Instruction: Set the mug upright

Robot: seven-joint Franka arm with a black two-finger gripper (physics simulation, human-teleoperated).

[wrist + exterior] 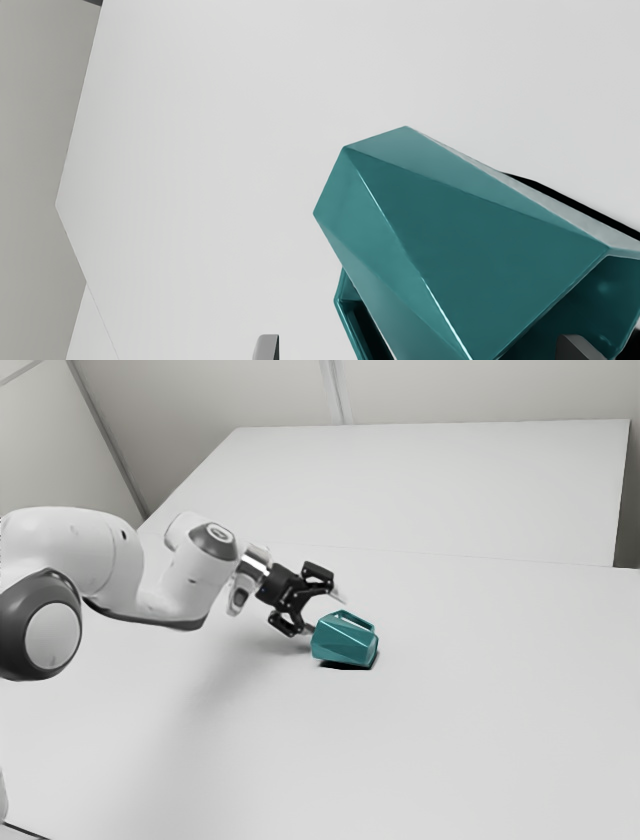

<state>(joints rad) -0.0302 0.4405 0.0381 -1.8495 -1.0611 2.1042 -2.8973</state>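
Just beyond the end effector [325, 615], on the side it points toward, the teal faceted mug [343, 641] lies on its side. The end effector is open, its two fingers well apart, with nothing pinched between them. Nearest comes the mug's mouth [575, 295], turned back toward the arm and lined up with one finger [576, 350]; whether that fingertip sits within the opening or merely above it, I can't fairly say from here. The other finger [267, 348] stands outside the mug, past the handle [340, 310], so the handled side of the wall falls between the pair. From the mouth the long axis runs away at a slant to the reach, with the base [370, 649] as the far end, toward the exterior view's right. Closing on that side wall looks the likelier hold; the turn would then have to swing the mouth up and the base down. Beneath and around the mug spreads the pale tabletop [480, 740], and past its far edge rises the wall [480, 390].
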